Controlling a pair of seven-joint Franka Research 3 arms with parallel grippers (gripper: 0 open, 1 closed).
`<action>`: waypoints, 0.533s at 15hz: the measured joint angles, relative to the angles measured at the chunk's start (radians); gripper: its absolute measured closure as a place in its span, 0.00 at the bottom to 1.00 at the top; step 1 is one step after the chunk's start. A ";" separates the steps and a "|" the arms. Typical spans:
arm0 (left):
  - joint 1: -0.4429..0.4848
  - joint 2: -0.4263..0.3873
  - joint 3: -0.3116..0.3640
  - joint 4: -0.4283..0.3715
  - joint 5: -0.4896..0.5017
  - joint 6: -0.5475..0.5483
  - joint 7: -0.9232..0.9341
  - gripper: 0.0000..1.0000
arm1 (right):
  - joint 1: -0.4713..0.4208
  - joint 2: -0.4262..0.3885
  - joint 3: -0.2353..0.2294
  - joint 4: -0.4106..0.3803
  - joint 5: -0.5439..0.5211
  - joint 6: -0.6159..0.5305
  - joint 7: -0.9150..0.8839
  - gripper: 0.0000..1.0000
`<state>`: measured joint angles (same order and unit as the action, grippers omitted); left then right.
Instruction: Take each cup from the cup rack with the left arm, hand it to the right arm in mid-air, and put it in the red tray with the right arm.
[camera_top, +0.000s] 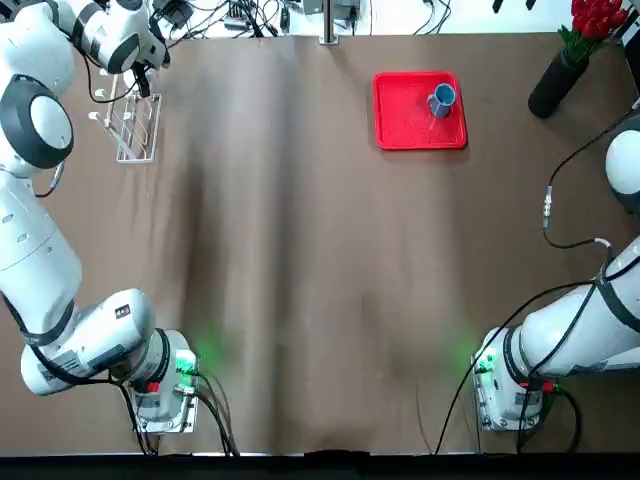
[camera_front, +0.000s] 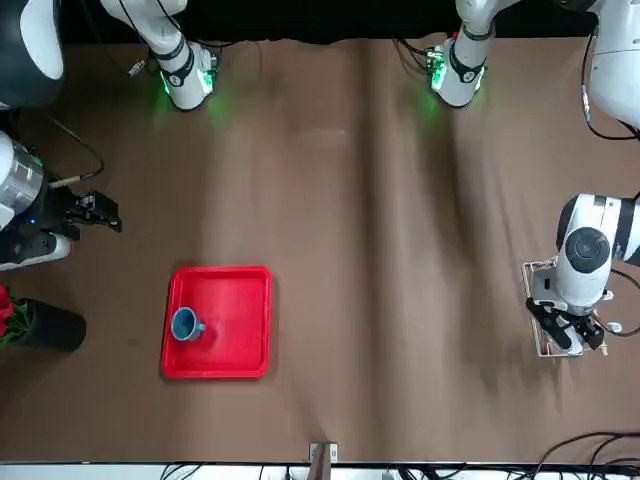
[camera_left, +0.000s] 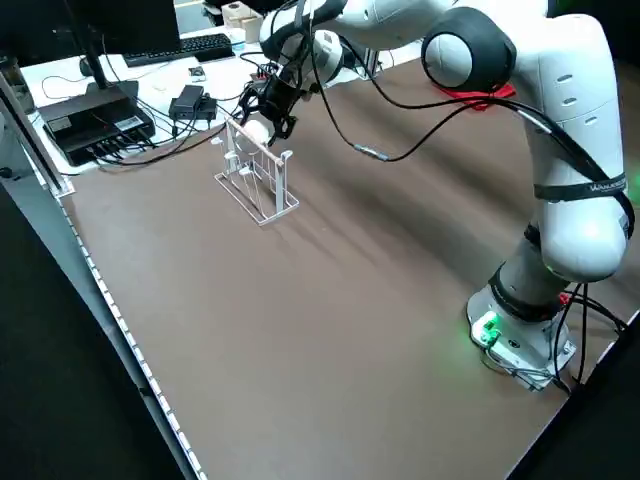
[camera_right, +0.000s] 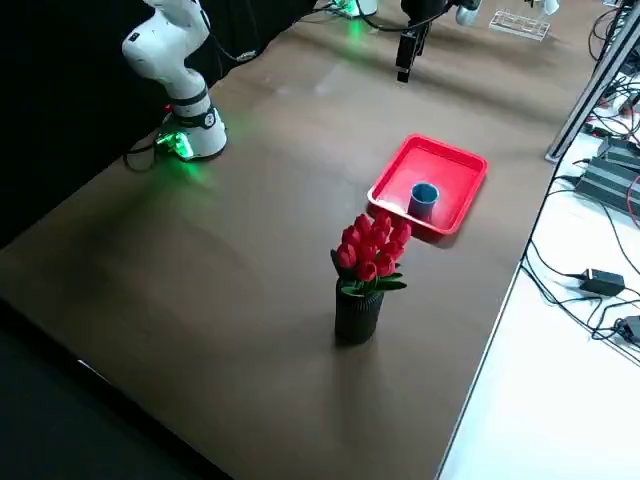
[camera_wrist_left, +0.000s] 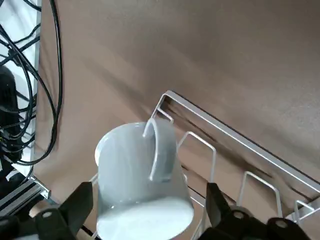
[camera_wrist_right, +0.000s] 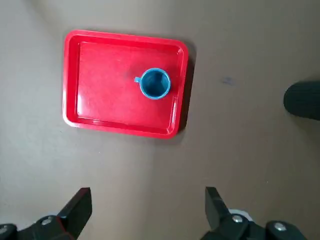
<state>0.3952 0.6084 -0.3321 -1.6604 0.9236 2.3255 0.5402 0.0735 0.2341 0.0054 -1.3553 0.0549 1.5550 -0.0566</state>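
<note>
Left end effector (camera_wrist_left: 145, 220), fingers apart, straddles the white cup (camera_wrist_left: 142, 182) on the rack (camera_top: 135, 130), upper left, ready to grab; blue cup (camera_top: 442, 98) already in tray (camera_top: 400, 125).

counter (camera_top: 300, 280): brown covering, bare across its middle
vase (camera_right: 357, 315): dark, upright, holding red tulips (camera_right: 372, 248), near the right tool's side of the counter
cables (camera_right: 590, 280): black, on the white surface beyond the counter's far edge
power strip (camera_left: 95, 125): black, behind the left tool
</note>
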 joint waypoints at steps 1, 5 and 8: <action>0.000 0.000 0.000 0.000 0.000 0.000 0.000 0.00 | 0.001 0.000 0.001 -0.003 0.000 0.000 0.000 0.00; 0.000 0.000 0.000 0.000 0.001 0.001 0.000 0.11 | 0.008 0.000 0.005 -0.006 0.000 0.000 0.000 0.00; 0.000 -0.001 0.000 0.000 0.002 0.005 0.000 0.22 | 0.011 0.001 0.006 -0.009 0.000 0.000 0.000 0.00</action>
<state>0.3952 0.6079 -0.3321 -1.6609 0.9258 2.3306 0.5402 0.0845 0.2348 0.0114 -1.3644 0.0549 1.5552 -0.0564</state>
